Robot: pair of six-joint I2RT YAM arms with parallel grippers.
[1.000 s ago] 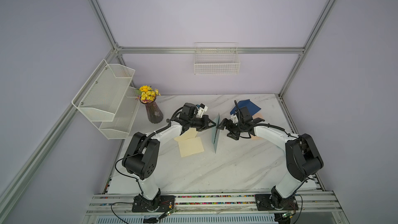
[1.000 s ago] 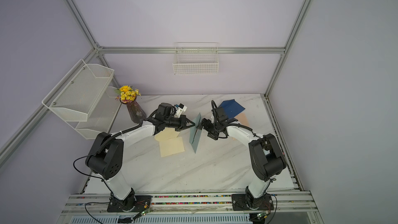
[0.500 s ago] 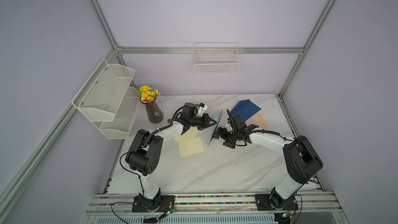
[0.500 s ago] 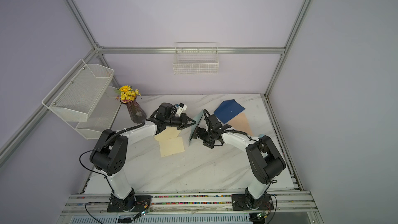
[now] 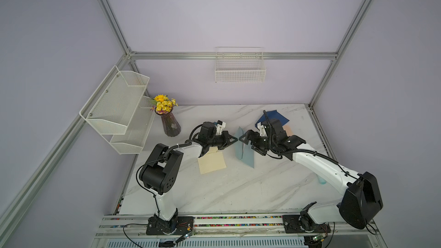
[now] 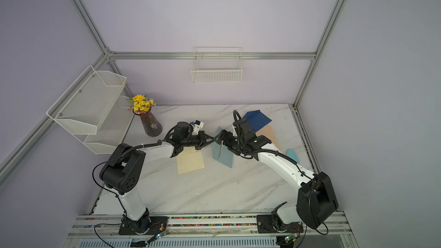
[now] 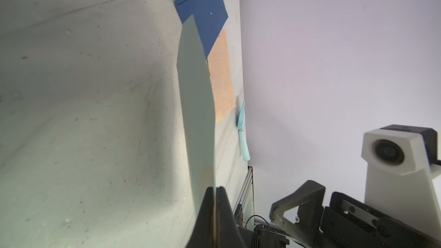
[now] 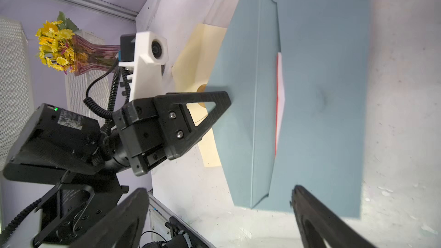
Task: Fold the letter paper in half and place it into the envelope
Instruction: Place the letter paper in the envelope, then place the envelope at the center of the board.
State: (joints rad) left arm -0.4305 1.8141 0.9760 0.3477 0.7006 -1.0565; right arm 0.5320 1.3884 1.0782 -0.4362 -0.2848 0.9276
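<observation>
Judging the grey-blue envelope (image 8: pixel 322 91) light and floppy, I pinched its flap (image 8: pixel 241 120) between closed left fingers (image 8: pixel 191 96), with the right fingers (image 8: pixel 312 215) wide open.

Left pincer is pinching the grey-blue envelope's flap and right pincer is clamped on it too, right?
Not quite. The left pincer does pinch the grey-blue envelope by its flap, but the right pincer is open: the right wrist view shows its jaws wide apart, gripping nothing.
</observation>
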